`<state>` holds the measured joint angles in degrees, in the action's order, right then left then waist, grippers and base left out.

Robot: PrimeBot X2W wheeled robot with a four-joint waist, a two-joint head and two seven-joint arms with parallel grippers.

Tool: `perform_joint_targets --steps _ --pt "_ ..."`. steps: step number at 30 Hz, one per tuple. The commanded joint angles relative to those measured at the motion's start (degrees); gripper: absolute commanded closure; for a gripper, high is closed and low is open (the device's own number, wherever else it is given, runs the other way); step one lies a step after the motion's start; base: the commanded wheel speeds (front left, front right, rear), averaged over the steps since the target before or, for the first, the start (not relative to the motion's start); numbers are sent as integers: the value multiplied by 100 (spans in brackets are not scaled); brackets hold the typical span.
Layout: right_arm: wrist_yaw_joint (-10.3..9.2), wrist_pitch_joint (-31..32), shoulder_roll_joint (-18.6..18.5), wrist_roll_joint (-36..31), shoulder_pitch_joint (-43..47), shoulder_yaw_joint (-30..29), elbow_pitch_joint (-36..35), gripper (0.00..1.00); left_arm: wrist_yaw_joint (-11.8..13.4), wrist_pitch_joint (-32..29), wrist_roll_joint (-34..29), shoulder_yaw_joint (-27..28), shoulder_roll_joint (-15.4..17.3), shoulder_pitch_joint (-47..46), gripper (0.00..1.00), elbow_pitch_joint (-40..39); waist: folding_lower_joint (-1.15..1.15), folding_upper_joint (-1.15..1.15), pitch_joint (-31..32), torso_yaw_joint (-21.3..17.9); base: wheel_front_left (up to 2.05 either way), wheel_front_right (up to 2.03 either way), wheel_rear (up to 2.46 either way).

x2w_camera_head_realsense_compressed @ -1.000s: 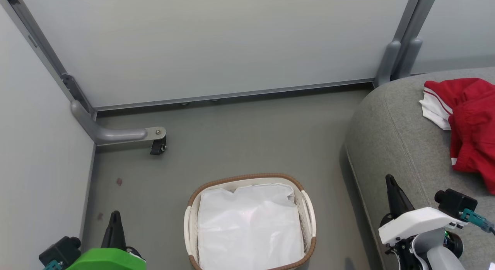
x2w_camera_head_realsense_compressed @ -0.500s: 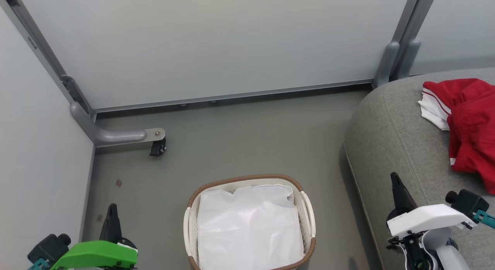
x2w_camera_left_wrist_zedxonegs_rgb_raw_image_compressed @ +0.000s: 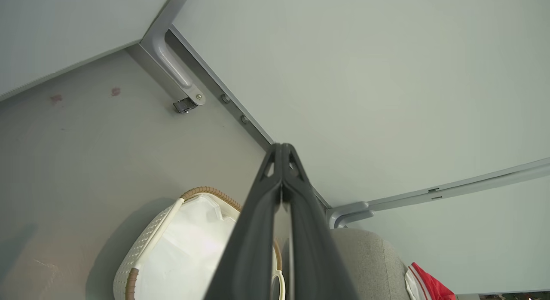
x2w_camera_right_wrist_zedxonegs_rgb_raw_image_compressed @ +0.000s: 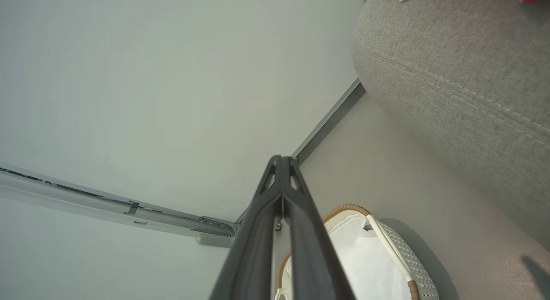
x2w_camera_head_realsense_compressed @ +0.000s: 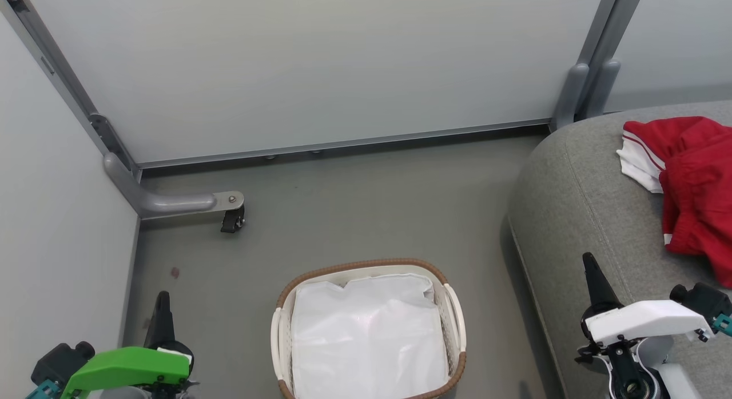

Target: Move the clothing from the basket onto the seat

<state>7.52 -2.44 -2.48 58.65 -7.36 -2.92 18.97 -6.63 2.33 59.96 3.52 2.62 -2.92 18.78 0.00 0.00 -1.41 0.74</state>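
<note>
The left claw (x2w_camera_head_realsense_compressed: 163,299) and right claw (x2w_camera_head_realsense_compressed: 589,262), both pressed together, have slid outward a little. The clothing (x2w_camera_head_realsense_compressed: 695,182) lies on the seat (x2w_camera_head_realsense_compressed: 583,216). The basket (x2w_camera_head_realsense_compressed: 366,264) looks emptied, so the job seems done.

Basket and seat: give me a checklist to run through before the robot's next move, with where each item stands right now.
1. All visible clothing lies on the seat: ok.
2. No red garment visible in the basket, just its white liner: ok.
3. The left gripper is shut and holds nothing: ok.
4. The right gripper is shut and holds nothing: ok.
5. Nothing hidden beneath the liner: cannot tell.
</note>
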Motion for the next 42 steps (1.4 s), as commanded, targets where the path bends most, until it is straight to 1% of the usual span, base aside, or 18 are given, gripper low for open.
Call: perform_joint_targets --steps 1,25,42 --pt "-3 49 -36 179 11 -33 -91 100 -40 -33 159 32 29 -142 100 -92 0 0 3 -1 0 0 0" --pt "-3 409 -44 1522 63 -176 -273 100 -59 -397 1461 150 34 -241 100 -262 0 0 45 -27 0 0 0" --pt "-3 627 -49 2313 96 -262 -374 100 -81 -616 2217 223 37 -304 100 -355 0 0 75 -44 0 0 0"
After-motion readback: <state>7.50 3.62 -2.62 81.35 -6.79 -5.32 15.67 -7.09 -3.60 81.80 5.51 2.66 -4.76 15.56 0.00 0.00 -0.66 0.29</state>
